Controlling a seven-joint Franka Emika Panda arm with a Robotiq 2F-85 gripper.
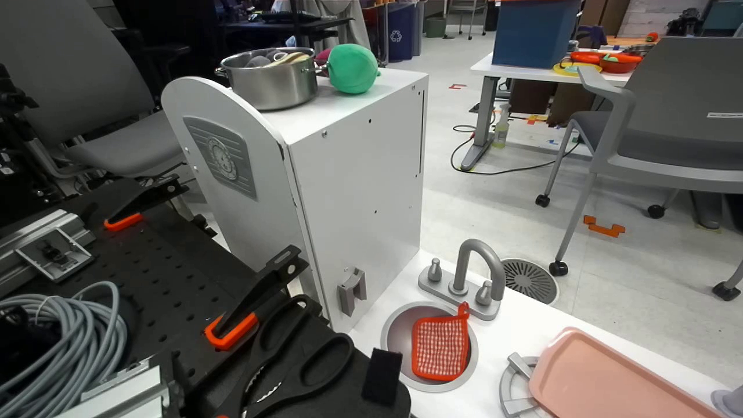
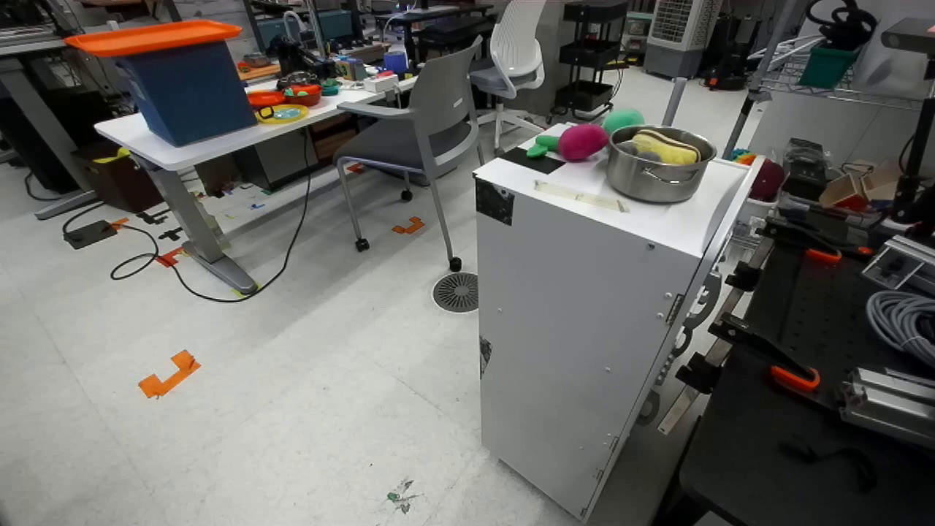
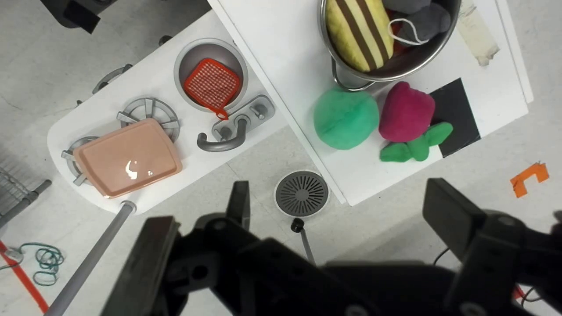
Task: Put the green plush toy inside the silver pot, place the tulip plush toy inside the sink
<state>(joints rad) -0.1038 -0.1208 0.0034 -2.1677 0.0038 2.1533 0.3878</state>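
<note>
The claw [image 3: 336, 195] stands wide apart and holds nothing. On the tabletop [image 3: 285, 52] lie one green plush toy [image 3: 346, 118] and, just beside it, one tulip plush toy [image 3: 412, 123]. Both should be light and soft; I would squeeze the first across its middle, the second at its magenta head [image 3: 406, 109]. Next is one silver pot [image 1: 273, 87], holding one striped plush [image 3: 360, 35] and some grey items [image 3: 432, 19]; then one sink [image 3: 215, 49] with one red potholder [image 3: 213, 83].

It looks like a lab: clamps [image 1: 258, 293] and wire [image 1: 75, 337] on a black table [image 1: 168, 267] near, chair [image 1: 679, 98] and desk [image 2: 128, 131] far.
</note>
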